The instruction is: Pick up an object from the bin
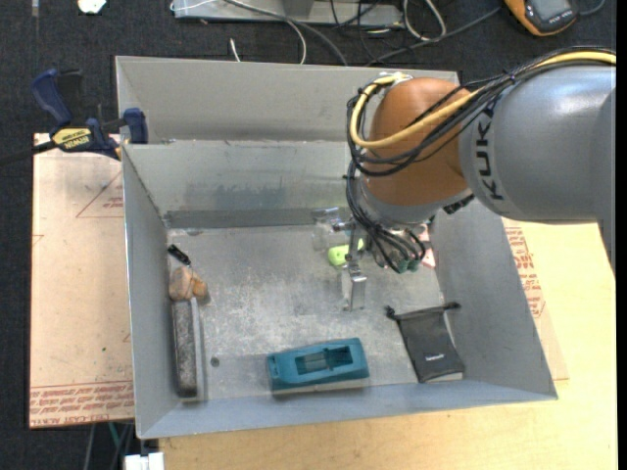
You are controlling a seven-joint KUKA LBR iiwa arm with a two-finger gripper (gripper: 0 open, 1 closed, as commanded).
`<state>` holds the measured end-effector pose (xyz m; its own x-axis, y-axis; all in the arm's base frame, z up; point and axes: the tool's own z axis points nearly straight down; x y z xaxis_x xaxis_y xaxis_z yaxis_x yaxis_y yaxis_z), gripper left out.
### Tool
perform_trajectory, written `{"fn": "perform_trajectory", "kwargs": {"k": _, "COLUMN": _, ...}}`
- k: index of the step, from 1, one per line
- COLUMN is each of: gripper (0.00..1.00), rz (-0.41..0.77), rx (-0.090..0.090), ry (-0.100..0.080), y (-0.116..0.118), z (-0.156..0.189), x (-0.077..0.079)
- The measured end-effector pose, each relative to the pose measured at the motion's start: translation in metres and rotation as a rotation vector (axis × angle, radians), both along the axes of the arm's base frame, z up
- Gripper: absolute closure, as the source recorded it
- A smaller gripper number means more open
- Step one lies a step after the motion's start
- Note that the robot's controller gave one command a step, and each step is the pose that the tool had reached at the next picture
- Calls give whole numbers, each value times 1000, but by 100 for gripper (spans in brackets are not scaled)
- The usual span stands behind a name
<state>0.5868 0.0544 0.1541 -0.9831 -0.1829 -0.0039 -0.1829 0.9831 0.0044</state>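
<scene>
My gripper [354,294] hangs under the orange wrist cover, over the middle of the bin floor towards the back right. A small bright green thing [339,255] sits right against the gripper's metal parts on its left side; whether it is held or lying on the floor I cannot tell. A flat black pouch-like thing [430,345] lies a short way to the gripper's lower right. A blue, box-shaped tool with a clear window [318,364] lies near the front wall, below the gripper.
Along the left wall lies a long grey bar [185,349], with a tan lump [185,284] and a small black piece [177,256] at its far end. The arm and its yellow and black cables cover the bin's back right corner.
</scene>
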Motion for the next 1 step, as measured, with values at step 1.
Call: {"fn": "perform_trajectory", "kwargs": {"k": 1, "gripper": 0, "rz": -21, "rx": 2, "ry": -4, "y": -21, "z": -5, "x": 16}}
